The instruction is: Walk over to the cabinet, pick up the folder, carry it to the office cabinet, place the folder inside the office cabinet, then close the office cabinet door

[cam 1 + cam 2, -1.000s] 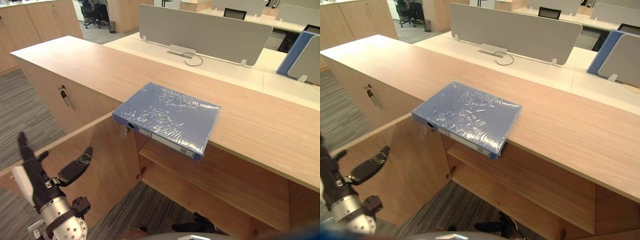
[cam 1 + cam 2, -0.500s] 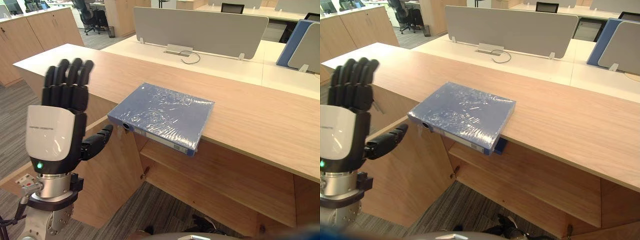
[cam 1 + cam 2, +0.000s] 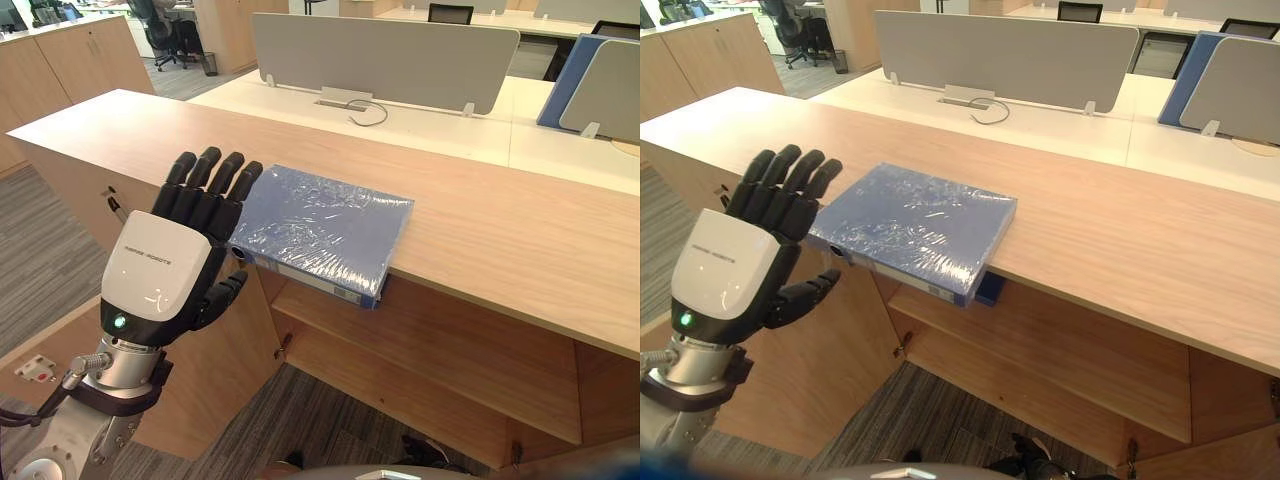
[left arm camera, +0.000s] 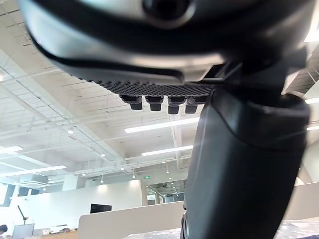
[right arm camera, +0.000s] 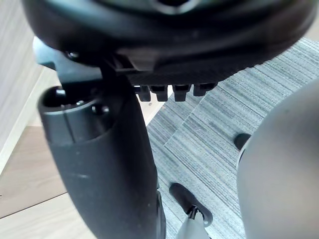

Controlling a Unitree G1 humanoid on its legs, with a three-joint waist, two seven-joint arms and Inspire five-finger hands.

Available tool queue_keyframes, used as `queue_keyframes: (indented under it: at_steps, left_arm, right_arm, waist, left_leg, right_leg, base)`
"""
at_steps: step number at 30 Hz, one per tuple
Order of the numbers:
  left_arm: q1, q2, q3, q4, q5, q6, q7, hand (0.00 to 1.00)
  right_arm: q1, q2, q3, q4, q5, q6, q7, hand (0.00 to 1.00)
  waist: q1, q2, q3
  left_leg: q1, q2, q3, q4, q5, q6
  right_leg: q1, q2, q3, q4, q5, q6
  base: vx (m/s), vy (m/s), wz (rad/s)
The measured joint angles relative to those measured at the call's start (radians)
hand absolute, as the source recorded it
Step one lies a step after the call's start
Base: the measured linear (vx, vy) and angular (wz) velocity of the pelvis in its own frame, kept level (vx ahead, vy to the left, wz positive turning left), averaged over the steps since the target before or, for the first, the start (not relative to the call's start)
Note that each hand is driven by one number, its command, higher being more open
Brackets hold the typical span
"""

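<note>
One hand in play: left robot hand (image 3: 165, 270), lower left of frame, is raised with its back to the camera. Its fingers (image 3: 215, 185) are straight, slightly fanned, holding nothing. The tips are at the folder's left corner; contact unclear. Behind it the cabinet door (image 3: 235, 345) stands open.

Centre: blue folder (image 3: 325, 225), plastic-wrapped, lies flat on the tabletop (image 3: 500, 240). Its spine edge overhangs the front lip above the open shelf (image 3: 420, 335).

Judgement: pickup barely begun. The overhang is the handle, so thumb goes under the jutting edge, fingers on top. The wrapping looks slick; squeeze before lifting and keep it level.

Right robot hand (image 5: 94, 149), seen over grey carpet (image 5: 234, 109), has fingers extended and is empty. It would serve best supporting the folder's right-hand edge.
</note>
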Motion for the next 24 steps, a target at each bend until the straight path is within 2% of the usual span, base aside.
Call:
queue_keyframes:
  at_steps: [13, 24]
  left_arm:
    - [-0.048, -0.003, -0.093, 0.126, 0.0, 0.008, -0.019, 1.0]
    - [-0.162, -0.07, -0.151, 0.255, 0.0, 0.088, -0.019, 1.0]
  right_arm:
    - [-0.001, 0.001, 0.0, -0.001, 0.0, -0.011, 0.0, 1.0]
    - [-0.002, 0.008, 0.0, -0.004, 0.0, -0.016, 0.0, 1.0]
  waist:
    - [-0.011, -0.003, -0.002]
    - [-0.036, -0.007, -0.01]
  left_leg:
    - [0.011, 0.01, 0.047, -0.005, 0.0, 0.0]
    - [0.022, 0.025, 0.086, -0.008, 0.0, -0.001]
  right_leg:
    - [-0.024, 0.0, 0.048, 0.02, 0.0, -0.001]
    - [-0.038, 0.006, 0.089, 0.027, 0.009, -0.009]
  base:
    - [-0.01, -0.014, -0.1]
    - [-0.02, -0.014, -0.11]
